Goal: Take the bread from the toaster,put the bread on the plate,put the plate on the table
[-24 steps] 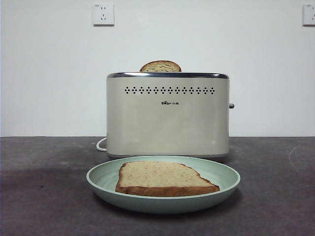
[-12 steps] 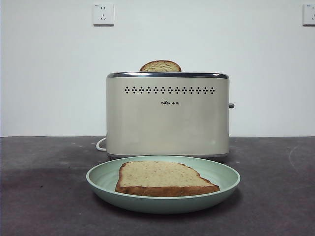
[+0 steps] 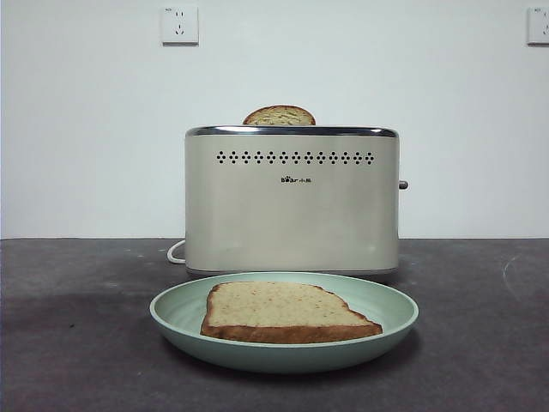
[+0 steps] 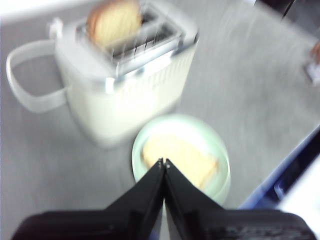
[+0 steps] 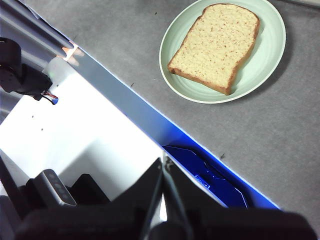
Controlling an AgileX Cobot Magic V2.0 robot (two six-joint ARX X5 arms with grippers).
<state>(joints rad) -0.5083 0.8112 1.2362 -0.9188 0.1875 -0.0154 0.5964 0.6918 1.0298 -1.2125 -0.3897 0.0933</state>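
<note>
The bread (image 3: 283, 309) lies flat in the pale-green plate (image 3: 176, 311), which rests on the table (image 3: 69, 352) in front of the cream toaster (image 3: 292, 206). A second brown-crusted slice (image 3: 280, 116) pokes out of the toaster's slot. No gripper shows in the front view. In the blurred left wrist view, my left gripper (image 4: 163, 163) is shut and empty, high above the plate (image 4: 150, 134), bread (image 4: 185, 159) and toaster (image 4: 125, 90). My right gripper (image 5: 163, 163) is shut and empty, off the table's edge, away from the plate (image 5: 272, 55) and bread (image 5: 217, 42).
The toaster's white cord (image 3: 176, 251) loops out behind it on the left; it also shows in the left wrist view (image 4: 27, 75). Two wall sockets (image 3: 180, 24) are on the white wall. A blue-edged table border (image 5: 200, 150) and a white base (image 5: 75, 130) lie under my right gripper.
</note>
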